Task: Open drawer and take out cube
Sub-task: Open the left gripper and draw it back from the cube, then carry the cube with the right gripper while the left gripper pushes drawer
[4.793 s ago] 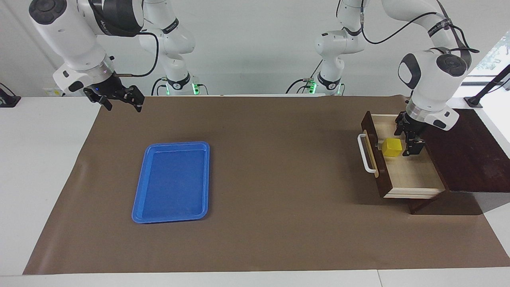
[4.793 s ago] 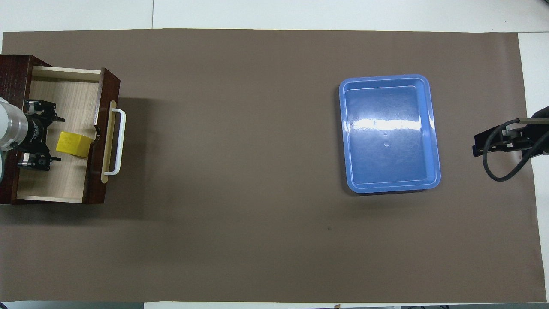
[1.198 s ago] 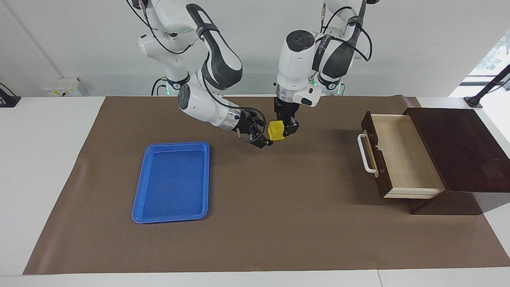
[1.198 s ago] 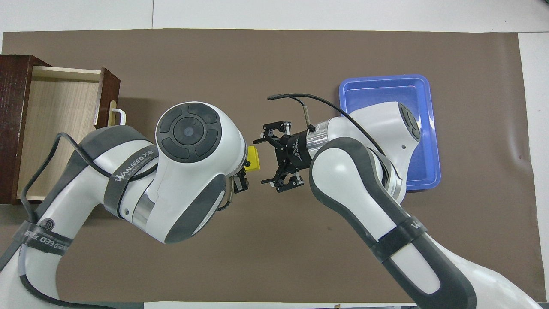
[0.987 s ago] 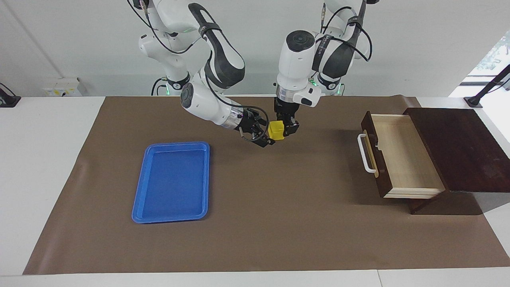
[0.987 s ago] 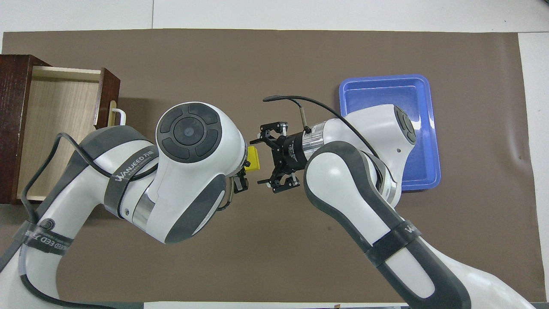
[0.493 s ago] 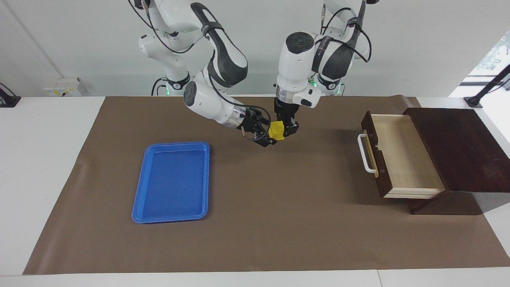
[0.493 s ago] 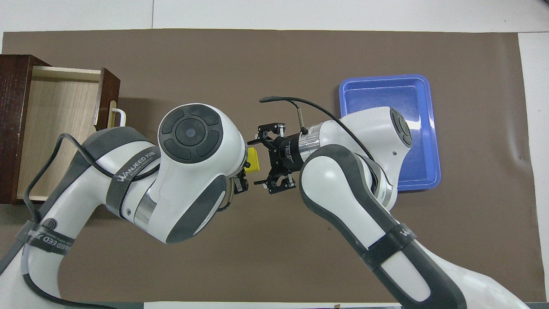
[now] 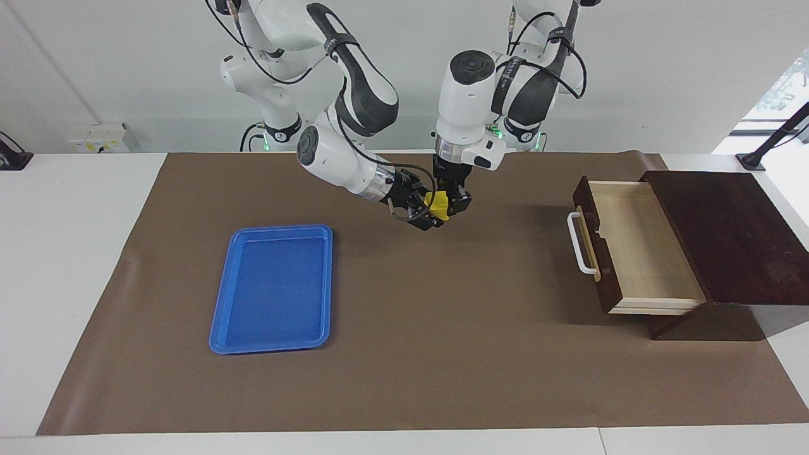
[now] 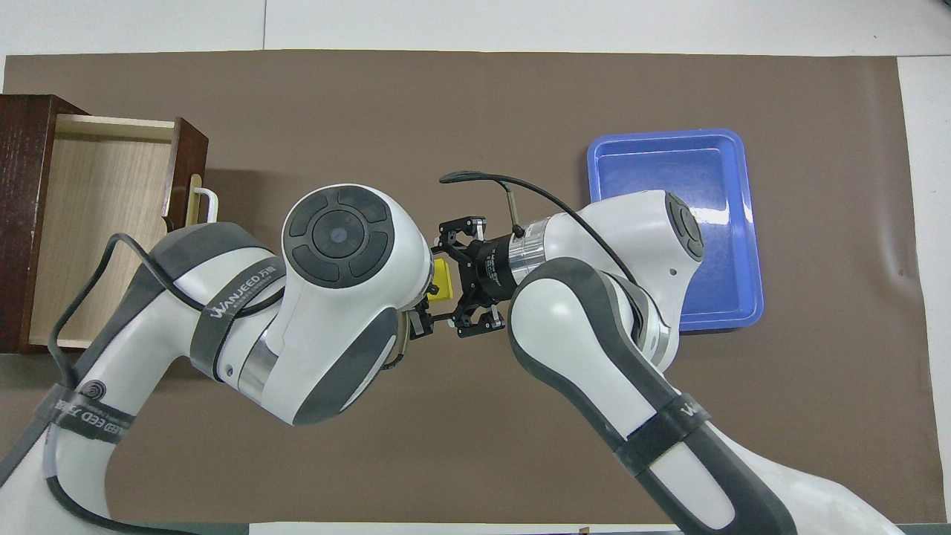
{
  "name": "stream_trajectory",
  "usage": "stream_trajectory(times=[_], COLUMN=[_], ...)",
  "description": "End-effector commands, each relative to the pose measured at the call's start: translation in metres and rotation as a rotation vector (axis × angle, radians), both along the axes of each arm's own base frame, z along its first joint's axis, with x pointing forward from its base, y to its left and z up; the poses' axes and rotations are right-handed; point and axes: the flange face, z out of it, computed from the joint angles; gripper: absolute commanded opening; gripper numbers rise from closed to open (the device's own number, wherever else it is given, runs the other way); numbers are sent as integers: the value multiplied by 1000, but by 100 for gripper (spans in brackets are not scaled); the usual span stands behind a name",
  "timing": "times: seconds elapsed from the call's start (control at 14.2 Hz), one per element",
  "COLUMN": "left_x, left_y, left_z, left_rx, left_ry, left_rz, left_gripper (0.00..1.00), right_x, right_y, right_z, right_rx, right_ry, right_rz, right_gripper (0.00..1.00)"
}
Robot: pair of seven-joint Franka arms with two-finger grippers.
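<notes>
The small yellow cube (image 9: 437, 203) (image 10: 443, 279) hangs in the air over the middle of the brown mat, with my left gripper (image 9: 450, 205) shut on it from above. My right gripper (image 9: 426, 213) (image 10: 444, 281) comes in from the side, from the tray's end. It is open, with a finger on each side of the cube. The drawer (image 9: 638, 246) (image 10: 104, 223) stands pulled out at the left arm's end of the table. Its pale wood inside is bare and its white handle (image 9: 574, 243) faces the mat's middle. From above, the left arm's wrist hides most of its gripper.
A flat blue tray (image 9: 275, 287) (image 10: 672, 171) lies on the mat toward the right arm's end, partly covered from above by the right arm. The dark wood cabinet top (image 9: 727, 234) sits at the table's edge beside the drawer.
The left gripper lifted the cube out of the drawer and carried it over the mat's middle. In the last second the right gripper slid in until its fingers straddle the cube, and they have begun narrowing.
</notes>
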Motion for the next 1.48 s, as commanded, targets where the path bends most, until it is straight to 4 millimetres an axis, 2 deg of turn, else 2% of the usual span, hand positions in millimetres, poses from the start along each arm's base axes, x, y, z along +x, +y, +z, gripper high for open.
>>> stream_trajectory(times=[0.0,0.14,0.56,0.63,0.7,0.78,0.85,0.99,1.13,1.34,1.41], left_x=[-3,-3,-2,-1,-2,-2,0,6,18,41,51], left_y=[1,1,1,1,2,2,3,13,32,93,126], left_z=[-1,-1,-1,0,1,1,2,9,7,-11,-18], left_rx=[-6,-6,-1,-1,1,-1,-1,-5,1,18,22], left_ry=[-2,-2,-6,-6,-4,-7,-7,-14,-9,20,33], left_rz=[-1,-2,-23,-23,-35,-50,-60,-55,-80,-130,-162], left_gripper=[0,0,0,13,43,80,100,100,100,100,100], right_x=[2,2,4,4,5,6,7,7,8,11,18], right_y=[0,0,-1,-1,-1,-2,-2,-3,-4,-8,-18], right_z=[-2,-2,-2,0,0,1,0,1,1,3,5], right_rx=[10,9,10,12,13,14,13,14,14,19,20], right_ry=[2,-1,-2,-3,-3,-4,-1,-2,-2,0,-3], right_rz=[-36,-39,-42,-41,-42,-44,-44,-44,-46,-49,-64], right_gripper=[44,0,0,0,0,0,0,0,0,0,0])
